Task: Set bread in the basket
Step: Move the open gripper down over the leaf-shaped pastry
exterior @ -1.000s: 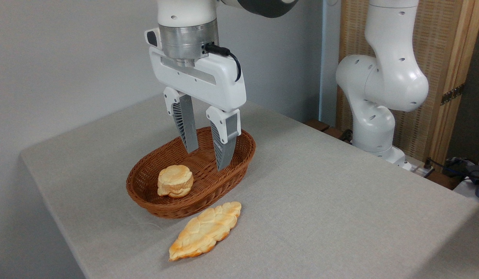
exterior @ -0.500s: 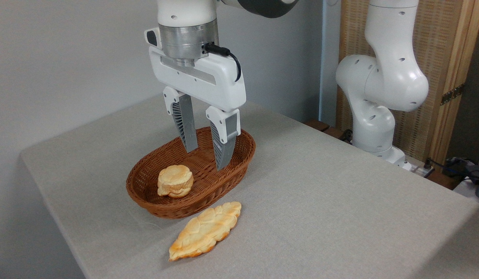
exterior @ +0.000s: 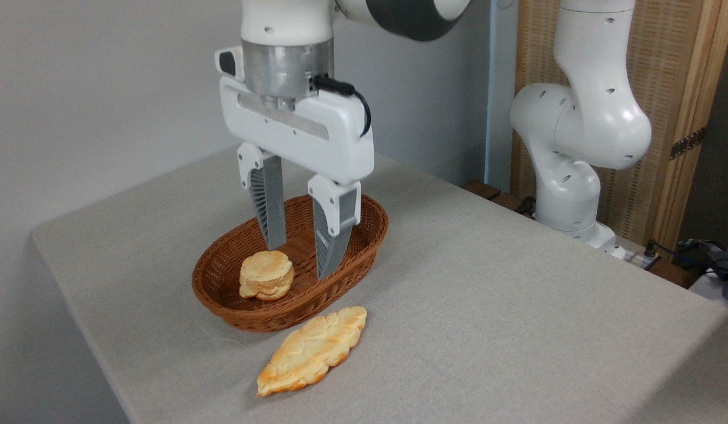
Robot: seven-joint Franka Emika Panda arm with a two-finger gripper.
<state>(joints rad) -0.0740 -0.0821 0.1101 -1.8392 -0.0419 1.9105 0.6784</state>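
Hanging over the basket [exterior: 364, 227], the gripper [exterior: 300, 259] points straight down with its two grey ribbed fingers [exterior: 265, 203] spread apart and nothing between them. The fingertips sit well above the basket's woven floor and rim, over its middle, and touch nothing that can be made out.

The basket is an oval of brown wicker with a flared rim, resting on the grey cloth-covered table [exterior: 517, 306]. Inside it, toward its near left end, lies a small round stacked bun [exterior: 266, 275], pale gold, just beside the left fingertip as the picture shows it.

The bread [exterior: 312, 351] is outside the basket, lying flat on the table just in front of the basket's near rim. It is a long leaf-shaped golden loaf with a bumpy braided top; its upper pointed end comes close to the basket's outer wall, though whether the two touch cannot be told, and its lower end angles away from the basket toward the table's front edge.

Behind the basket and well to its right, the white arm's base [exterior: 575, 176] rises from the table's far edge, before a slatted wooden screen [exterior: 675, 88].
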